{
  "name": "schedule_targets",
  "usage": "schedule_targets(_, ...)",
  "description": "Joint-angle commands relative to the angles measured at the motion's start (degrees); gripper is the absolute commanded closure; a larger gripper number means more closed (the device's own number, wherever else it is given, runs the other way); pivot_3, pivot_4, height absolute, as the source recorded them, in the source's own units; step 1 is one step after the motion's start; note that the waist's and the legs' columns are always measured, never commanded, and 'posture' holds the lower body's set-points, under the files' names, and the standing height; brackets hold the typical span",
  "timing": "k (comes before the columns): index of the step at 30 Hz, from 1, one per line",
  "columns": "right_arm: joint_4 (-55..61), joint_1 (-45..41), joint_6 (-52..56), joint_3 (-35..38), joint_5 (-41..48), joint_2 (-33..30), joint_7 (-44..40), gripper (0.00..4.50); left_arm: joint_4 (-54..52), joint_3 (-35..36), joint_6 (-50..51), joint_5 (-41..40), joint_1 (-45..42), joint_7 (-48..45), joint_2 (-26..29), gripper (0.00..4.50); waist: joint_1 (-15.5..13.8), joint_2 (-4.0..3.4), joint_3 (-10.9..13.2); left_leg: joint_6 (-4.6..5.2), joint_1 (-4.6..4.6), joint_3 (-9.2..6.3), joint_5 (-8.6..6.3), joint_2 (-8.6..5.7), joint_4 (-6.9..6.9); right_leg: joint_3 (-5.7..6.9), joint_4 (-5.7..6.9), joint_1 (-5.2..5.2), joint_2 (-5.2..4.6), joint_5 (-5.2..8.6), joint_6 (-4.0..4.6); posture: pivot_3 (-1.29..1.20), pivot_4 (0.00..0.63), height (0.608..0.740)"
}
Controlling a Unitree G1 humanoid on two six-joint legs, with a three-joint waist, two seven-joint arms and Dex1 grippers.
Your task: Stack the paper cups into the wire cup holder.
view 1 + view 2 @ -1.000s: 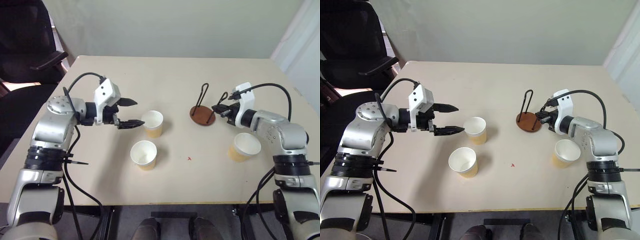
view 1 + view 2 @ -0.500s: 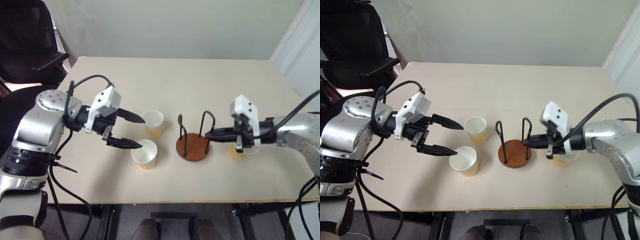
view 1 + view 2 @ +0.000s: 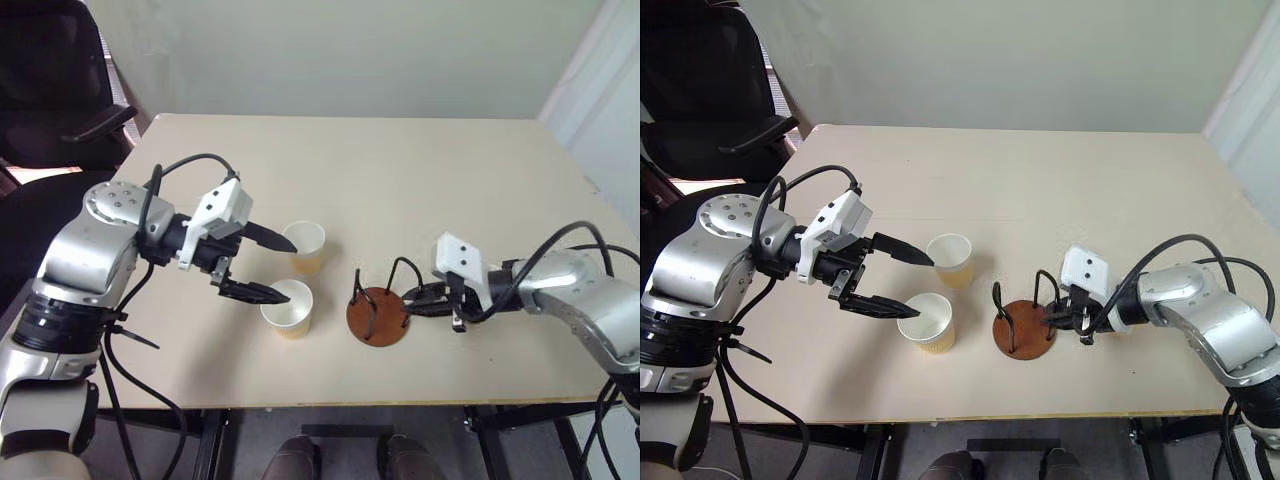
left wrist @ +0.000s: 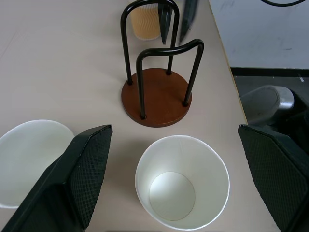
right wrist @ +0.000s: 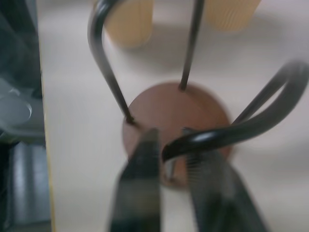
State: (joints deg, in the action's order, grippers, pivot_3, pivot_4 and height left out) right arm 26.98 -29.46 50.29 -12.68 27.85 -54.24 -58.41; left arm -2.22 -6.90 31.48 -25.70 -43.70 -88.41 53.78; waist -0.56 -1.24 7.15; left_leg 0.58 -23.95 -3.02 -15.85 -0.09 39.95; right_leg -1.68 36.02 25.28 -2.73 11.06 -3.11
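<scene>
Wire cup holder (image 3: 377, 313): upright on table (image 3: 420, 170), one wire loop between the slightly parted fingers of the right gripper (image 3: 411, 303). Left gripper (image 3: 275, 266): spread wide, straddling the nearer paper cup (image 3: 287, 307); second cup (image 3: 304, 246) just beyond its far finger.

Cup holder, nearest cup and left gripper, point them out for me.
Cup holder (image 3: 378, 318), left eye view, bare disc base.
Nearest cup (image 3: 287, 309), left eye view, inside wall.
Left gripper (image 3: 280, 266), left eye view, between fingertips.

a pale beige table (image 3: 420, 160) stands against a plain light wall (image 3: 340, 50). at the far left sits a black office chair (image 3: 50, 90) with an armrest, sunlit floor beneath it.
</scene>
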Motion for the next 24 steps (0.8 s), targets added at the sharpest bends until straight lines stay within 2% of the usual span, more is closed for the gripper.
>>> schedule_targets(1, 0.9, 0.1, -0.9, 1.4, -0.1, -1.4, -1.3, 2.36, -1.7, 0.8, -0.4, -0.1, -1.0, 0.0, 0.5, 0.00, 0.1, 0.00, 0.0, 0.00, 0.00, 0.01, 0.00, 0.00, 0.00, -0.01, 0.00, 0.00, 0.00, 0.00, 0.00, 0.00, 0.150, 0.740)
schedule_targets(8, 5.1, 2.4, 1.2, 6.6, 3.3, -4.5, -2.1, 0.01, -1.8, 0.6, -0.9, 0.2, -0.9, -0.2, 0.5, 0.00, 0.0, 0.00, 0.0, 0.00, -0.01, 0.03, 0.00, 0.00, -0.01, -0.01, -0.02, 0.00, 0.00, 0.00, 0.00, 0.00, 0.150, 0.740)
schedule_targets(15, 11.1, 3.6, 10.4, 18.4, 13.0, -12.4, -3.2, 0.01, -3.6, -0.2, -5.6, 0.9, 0.7, -4.1, 5.9, 0.00, 0.0, 0.01, 0.0, 0.00, -0.04, 0.03, -0.02, 0.00, -0.09, -0.02, -0.10, 0.00, 0.00, 0.04, 0.05, 0.00, 0.150, 0.740)
schedule_targets(20, 8.7, 0.3, 13.5, 23.9, 17.4, -14.6, -2.7, 0.01, -4.0, -3.3, -12.6, 1.0, 0.8, -4.1, 10.8, 0.00, 0.0, 0.00, 0.0, -0.01, -0.01, 0.01, -0.01, -0.01, -0.09, -0.02, -0.06, 0.01, 0.01, 0.05, 0.08, 0.00, 0.150, 0.740)
schedule_targets(24, 6.2, -3.7, 15.2, 26.5, 21.4, -14.3, -2.0, 0.01, -7.5, -7.0, -18.2, -2.3, 3.0, -4.1, 16.8, 0.00, 0.1, 0.00, 0.0, 0.00, -0.01, 0.01, -0.02, -0.01, -0.15, -0.05, -0.05, 0.09, 0.02, 0.08, 0.12, 0.00, 0.150, 0.740)
